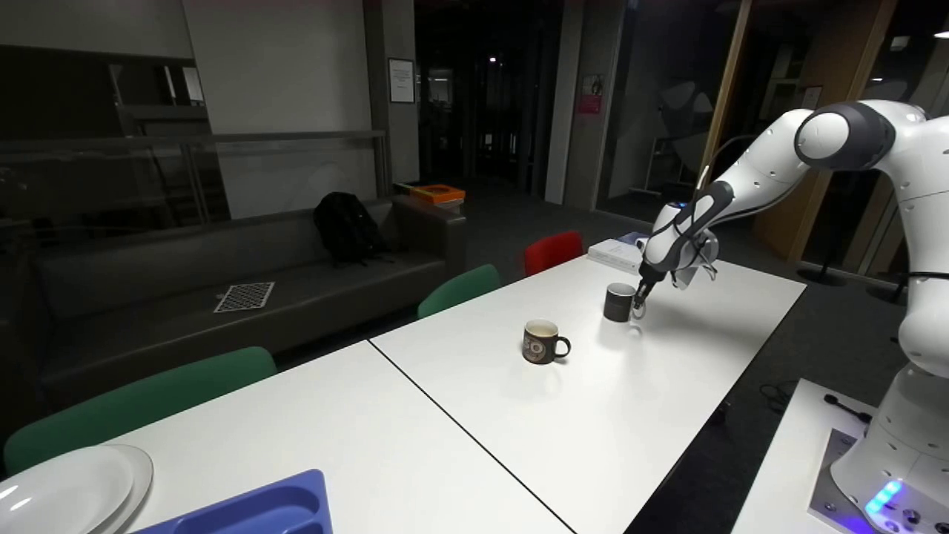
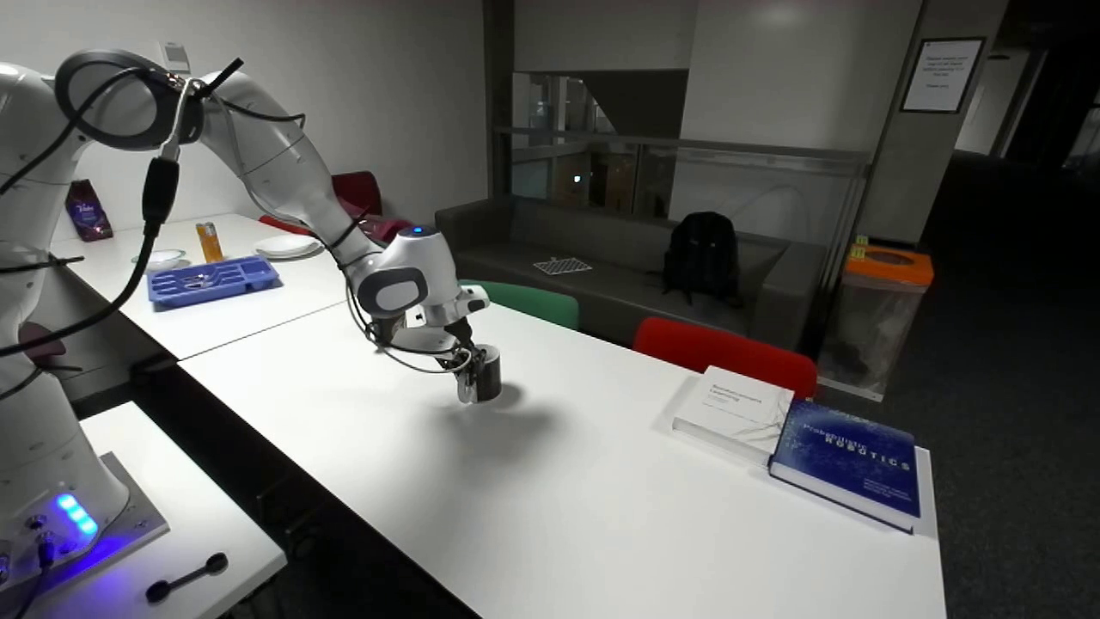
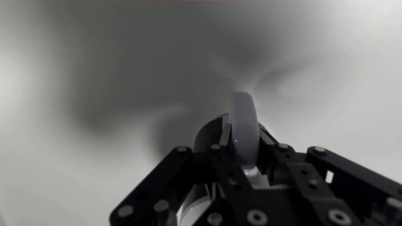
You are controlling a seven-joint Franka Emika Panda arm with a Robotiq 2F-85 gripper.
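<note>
Two mugs [image 1: 539, 346], two books [image 2: 846, 464] and one tray [image 2: 223, 291] on the tabletop [image 2: 584, 481]
Also on the tabletop: one bag [image 2: 88, 211], one orange container [image 2: 209, 242] and at least two stacked plates [image 1: 59, 489]; the pieces [image 2: 198, 281] inside the tray are too small to count. Along the tabletop's long edge: two green chairs [image 1: 460, 291] and one red chair [image 1: 554, 254], with further red seats [image 2: 357, 191] past one end too overlapped to count. Beyond the tabletop: one sofa [image 1: 222, 248], one backpack [image 2: 703, 256], one orange-lidded bin [image 2: 872, 322] and one framed notice [image 2: 943, 76].
</note>
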